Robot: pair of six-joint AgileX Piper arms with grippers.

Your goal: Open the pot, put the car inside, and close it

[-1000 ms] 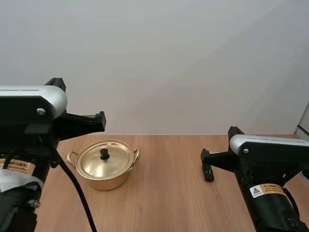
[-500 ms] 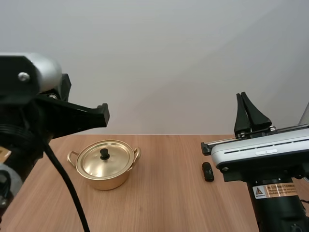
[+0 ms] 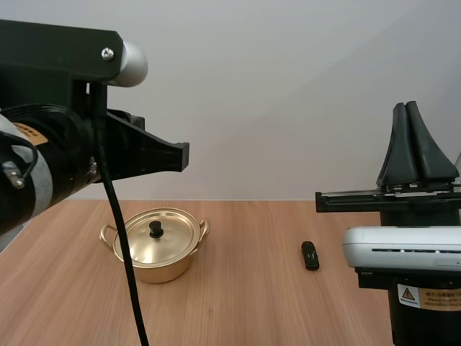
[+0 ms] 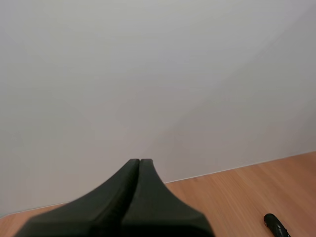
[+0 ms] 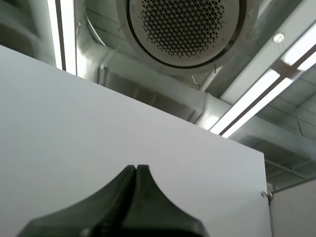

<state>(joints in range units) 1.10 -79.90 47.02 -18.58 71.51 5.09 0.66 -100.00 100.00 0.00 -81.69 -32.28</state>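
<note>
A gold pot (image 3: 155, 245) with two side handles stands on the wooden table at the left, its lid on with a black knob (image 3: 155, 229). A small black car (image 3: 310, 255) lies on the table to the right of the pot and shows again as the car (image 4: 276, 227) past my left fingers. My right gripper (image 3: 412, 108) points straight up above its arm, fingers together, nothing held; the same wedge of my right gripper (image 5: 136, 168) faces the wall. My left gripper (image 4: 139, 161) is shut on nothing, raised well above the table.
The wooden table (image 3: 245, 303) ends at a white wall behind. My left arm's dark body (image 3: 65, 158) looms at the near left, and my right arm's base (image 3: 410, 281) stands at the near right beside the car.
Both arms have risen. The right gripper has swung up until it points at the ceiling, and the left arm's body has lifted higher. Pot and car have stayed put.
</note>
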